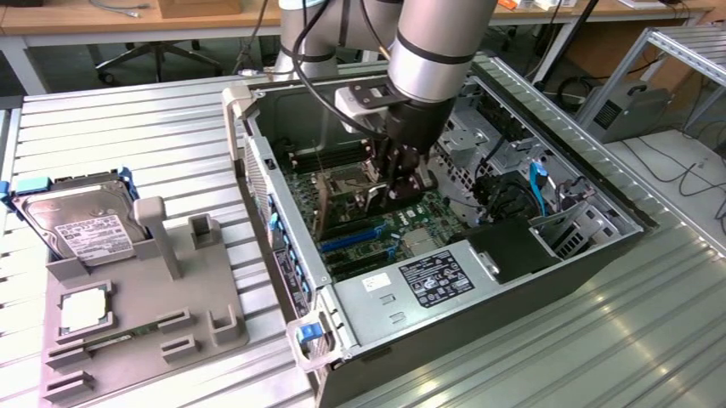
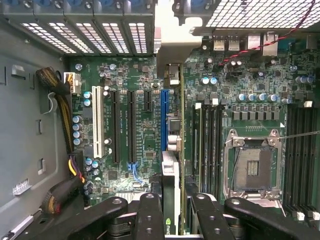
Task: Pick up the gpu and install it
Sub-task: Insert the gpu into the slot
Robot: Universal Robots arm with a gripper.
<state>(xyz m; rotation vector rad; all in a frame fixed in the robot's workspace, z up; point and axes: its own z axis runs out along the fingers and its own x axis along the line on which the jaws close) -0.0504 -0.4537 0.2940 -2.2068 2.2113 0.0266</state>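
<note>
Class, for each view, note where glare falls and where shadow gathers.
Exterior view: glare streaks the ribbed metal table at the lower right; the computer case interior lies shaded under the arm. Wrist view: the perforated grille is washed white, while the gripper clamping the gpu looks dark.

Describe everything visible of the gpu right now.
The gpu appears edge-on in the wrist view: a slim card with a pale silvery upper edge, a dark board and a green logo patch near the gripper. What looks like its grey metal bracket caps the far end. It stands upright on its long edge inside the open computer case, clamped between the fingers, running alongside the blue slot of the motherboard. Whether it is seated cannot be told.
</note>
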